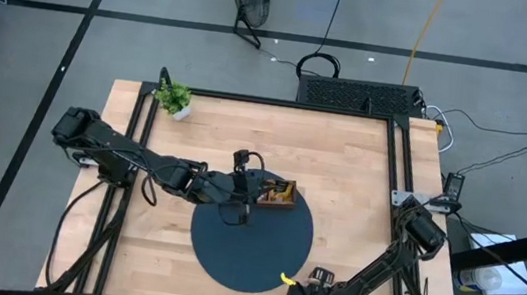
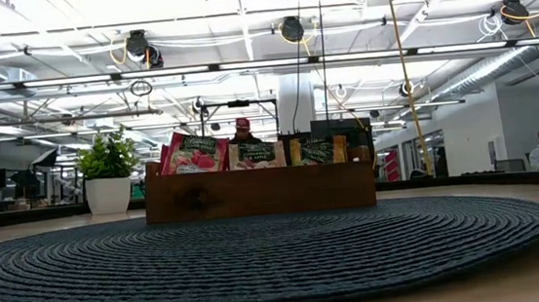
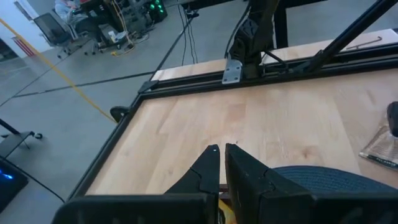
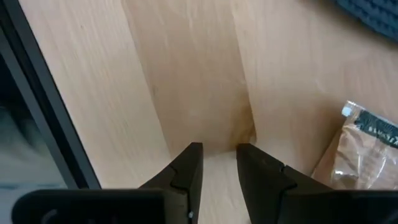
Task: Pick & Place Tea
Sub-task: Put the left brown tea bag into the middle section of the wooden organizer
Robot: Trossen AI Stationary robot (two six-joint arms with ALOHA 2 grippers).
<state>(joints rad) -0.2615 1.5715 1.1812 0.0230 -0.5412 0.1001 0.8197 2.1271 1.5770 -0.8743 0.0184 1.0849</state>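
Red, beige and dark-green tea-bag sachets [image 2: 255,154] are being seen standing upright in the brown three-compartment wooden tray [image 2: 259,192], which is sitting on the round dark woven mat [image 1: 250,237] near its far edge, so much of the sorting is being judged done. The left gripper [image 1: 236,208] is being held over the mat just beside the tray, its fingers [image 3: 208,163] pressed together with something thin and yellowish clamped between them. The right gripper [image 4: 217,160] is being kept low at the near table edge, its fingers slightly apart over bare wood and gripping nothing. One clear-wrapped brownish sachet [image 4: 359,155] is lying flat on the light wooden table [image 1: 343,157] beside the right gripper, not touching it; this one is being counted as left to place. A small yellow piece [image 1: 286,278] by the mat's near edge cannot be identified.
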